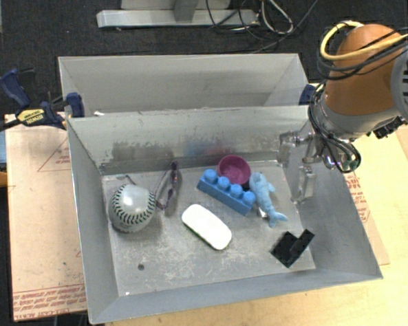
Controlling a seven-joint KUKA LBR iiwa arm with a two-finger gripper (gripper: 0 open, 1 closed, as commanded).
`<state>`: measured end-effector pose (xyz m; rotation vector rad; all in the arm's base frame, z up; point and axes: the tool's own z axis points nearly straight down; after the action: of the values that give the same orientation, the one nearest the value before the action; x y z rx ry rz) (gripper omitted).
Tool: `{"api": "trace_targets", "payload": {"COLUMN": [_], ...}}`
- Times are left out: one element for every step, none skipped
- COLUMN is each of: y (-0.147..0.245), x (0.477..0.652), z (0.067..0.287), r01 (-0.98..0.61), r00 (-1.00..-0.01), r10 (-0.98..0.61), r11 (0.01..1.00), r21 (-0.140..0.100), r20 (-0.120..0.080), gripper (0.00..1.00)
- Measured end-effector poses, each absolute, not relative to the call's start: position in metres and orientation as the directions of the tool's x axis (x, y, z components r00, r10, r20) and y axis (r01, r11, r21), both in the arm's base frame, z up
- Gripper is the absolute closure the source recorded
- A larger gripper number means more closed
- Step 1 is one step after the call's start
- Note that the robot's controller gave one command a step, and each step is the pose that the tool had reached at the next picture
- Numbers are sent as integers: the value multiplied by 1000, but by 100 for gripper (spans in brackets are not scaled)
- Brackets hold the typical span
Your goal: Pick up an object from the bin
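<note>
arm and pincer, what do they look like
The arm ends in a rounded orange cover with a yellow cable looped over its top. Black cables coil beneath it. The pincer is slim, silvery metal.

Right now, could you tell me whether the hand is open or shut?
Open: the hand has its two fingers apart, nothing between them.

We see dark floor [44, 31] along the top, cables [272, 17] trailing there, and pale worktop [268, 313] below.
</note>
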<state>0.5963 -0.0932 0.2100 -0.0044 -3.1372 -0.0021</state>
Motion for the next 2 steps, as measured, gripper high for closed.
{"api": "trace_targets", "payload": {"y": [-93, -21], "x": [598, 628], "z": [213, 91], "r01": [0, -4], "r00": [-1000, -1000], "r10": [0, -4], "r11": [1000, 1000], "r21": [0, 2], "r20": [-2, -7], "gripper": [0, 0]}}
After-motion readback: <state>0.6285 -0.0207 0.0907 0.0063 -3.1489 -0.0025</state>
